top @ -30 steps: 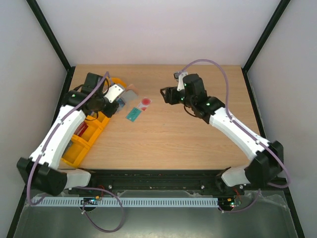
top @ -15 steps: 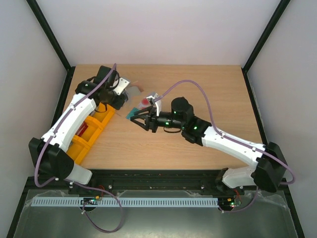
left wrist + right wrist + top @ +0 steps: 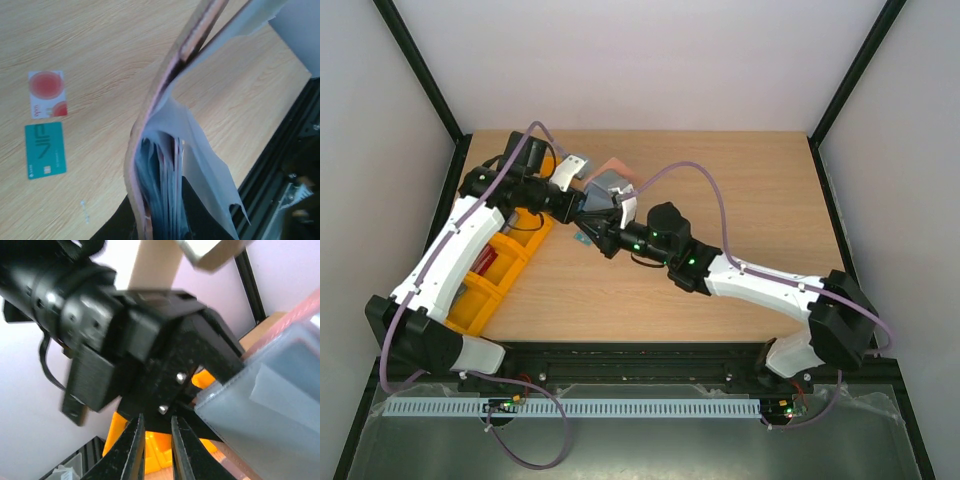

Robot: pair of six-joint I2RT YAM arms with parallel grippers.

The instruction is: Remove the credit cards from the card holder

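Note:
My left gripper [image 3: 576, 203] is shut on the card holder [image 3: 608, 188], held up off the table at the back left. In the left wrist view the card holder [image 3: 159, 115] stands on edge between my fingers, reddish-brown outside, grey-blue pockets and a clear sleeve [image 3: 200, 155] fanned apart. Both credit cards lie flat on the wood: the pale one with a red mark [image 3: 46, 93] and the teal one [image 3: 45, 150]. My right gripper [image 3: 592, 228] sits right beside the holder. Its jaws [image 3: 157, 420] stand a narrow gap apart, empty, beside the holder's grey-blue face [image 3: 270, 410].
An orange divided bin [image 3: 485, 290] lies along the table's left edge, under the left arm, and shows behind the right fingers as orange bin [image 3: 207, 380]. The left gripper's black body [image 3: 160, 350] fills the space straight ahead of the right jaws.
The right arm swung left across the table to the holder while its jaws narrowed. The left arm turned and raised the holder toward it.

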